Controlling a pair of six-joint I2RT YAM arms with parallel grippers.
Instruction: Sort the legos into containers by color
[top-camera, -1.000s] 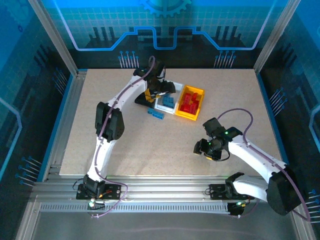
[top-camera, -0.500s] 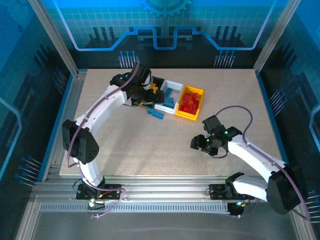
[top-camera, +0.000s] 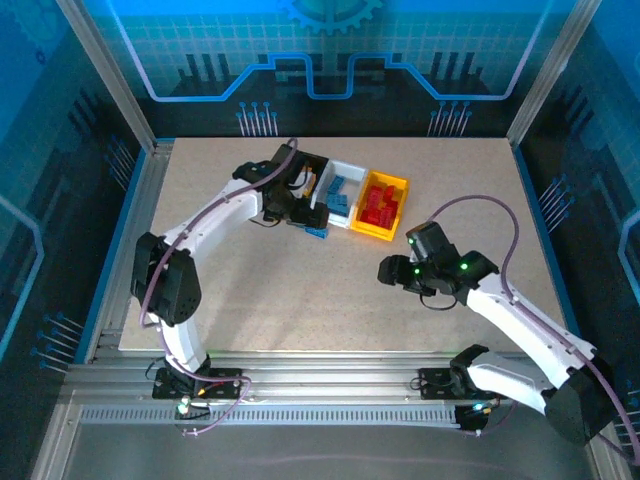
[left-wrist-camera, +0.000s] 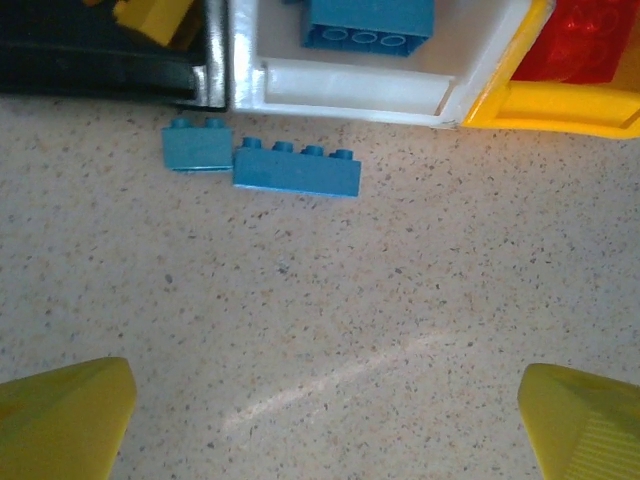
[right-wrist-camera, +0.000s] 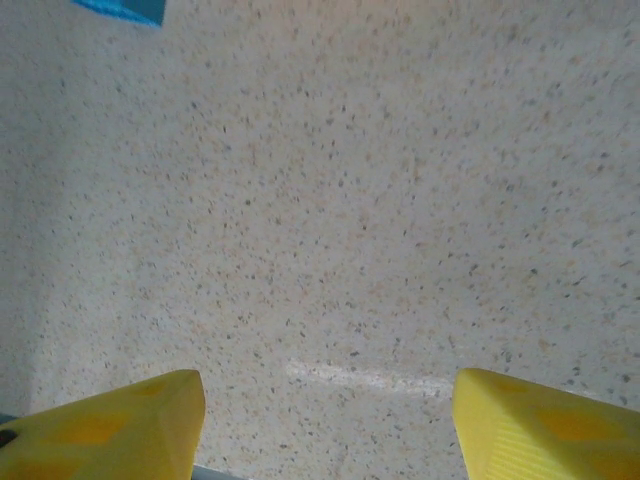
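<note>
"How many bins?"

"Three, in a row at upper centre: black bin (left-wrist-camera: 100, 75), white bin (left-wrist-camera: 350, 88), yellow bin (left-wrist-camera: 560, 105)."

"Any loose legos?"

"Two on the bench (left-wrist-camera: 420, 300): a short blue brick (left-wrist-camera: 198, 147) beside a long blue brick (left-wrist-camera: 297, 170), just below the bin walls. The left hand (left-wrist-camera: 325, 420) hangs over them, fingers wide apart. The right hand (right-wrist-camera: 320, 420), lower right, is parted and empty."

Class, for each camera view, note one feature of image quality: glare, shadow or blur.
Top external: even light on the table, blue cast on the surrounding walls. Left wrist: a pale glare streak crosses the table; the two loose blue legos look sharp. Right wrist: a short bright streak low down, shade along the left edge.
</note>
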